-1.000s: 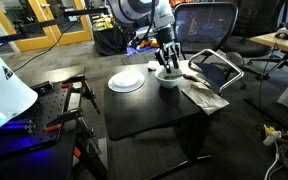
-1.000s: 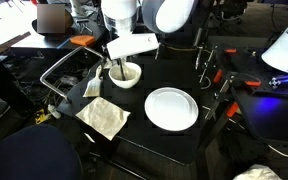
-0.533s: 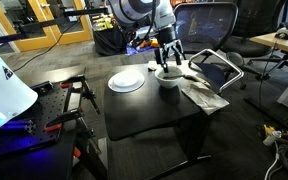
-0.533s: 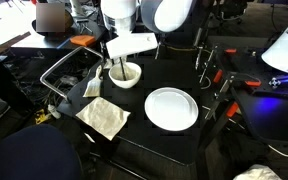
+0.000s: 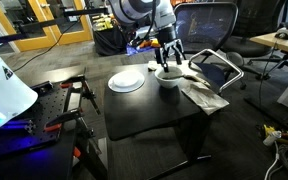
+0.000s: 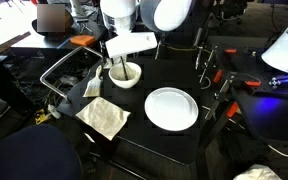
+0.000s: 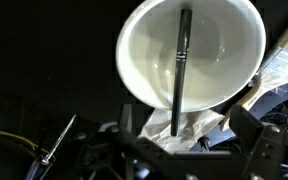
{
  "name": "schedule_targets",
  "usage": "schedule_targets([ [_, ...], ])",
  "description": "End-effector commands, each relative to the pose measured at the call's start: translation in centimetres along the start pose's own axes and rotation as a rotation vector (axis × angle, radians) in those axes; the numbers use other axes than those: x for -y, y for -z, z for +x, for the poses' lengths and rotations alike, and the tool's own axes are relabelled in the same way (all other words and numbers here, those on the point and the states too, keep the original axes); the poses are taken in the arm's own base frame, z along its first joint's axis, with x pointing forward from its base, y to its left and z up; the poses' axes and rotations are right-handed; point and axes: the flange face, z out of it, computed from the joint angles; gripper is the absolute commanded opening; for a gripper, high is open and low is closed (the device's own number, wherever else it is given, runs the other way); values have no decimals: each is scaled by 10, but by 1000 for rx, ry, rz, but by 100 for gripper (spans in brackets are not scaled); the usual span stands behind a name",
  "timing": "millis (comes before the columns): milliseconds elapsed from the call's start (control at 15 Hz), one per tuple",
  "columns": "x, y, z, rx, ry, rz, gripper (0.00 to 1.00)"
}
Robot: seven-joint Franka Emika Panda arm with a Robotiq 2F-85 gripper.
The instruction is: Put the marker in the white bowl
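While the marker point(image 7: 182, 60) pokes past the white bowl point(image 7: 144, 50) rim, the gripper point(image 7: 189, 135) stands apart.

Dark marker point(image 7: 181, 70) in white bowl point(image 7: 144, 50); tilted

no legible text, labels, brands, numbers or signs in any view.
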Motion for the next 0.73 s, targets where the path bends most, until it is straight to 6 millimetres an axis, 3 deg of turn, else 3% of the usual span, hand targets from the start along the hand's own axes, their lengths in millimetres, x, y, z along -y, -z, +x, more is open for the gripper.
schedule_targets([
  [0,-3,15,8,-2,-32,17,100],
  [467,-7,40,18,15,-9,82,100],
  [533,3,24,17,-7,-7,48,100],
  [667,2,30,17,2,-10,58,100],
])
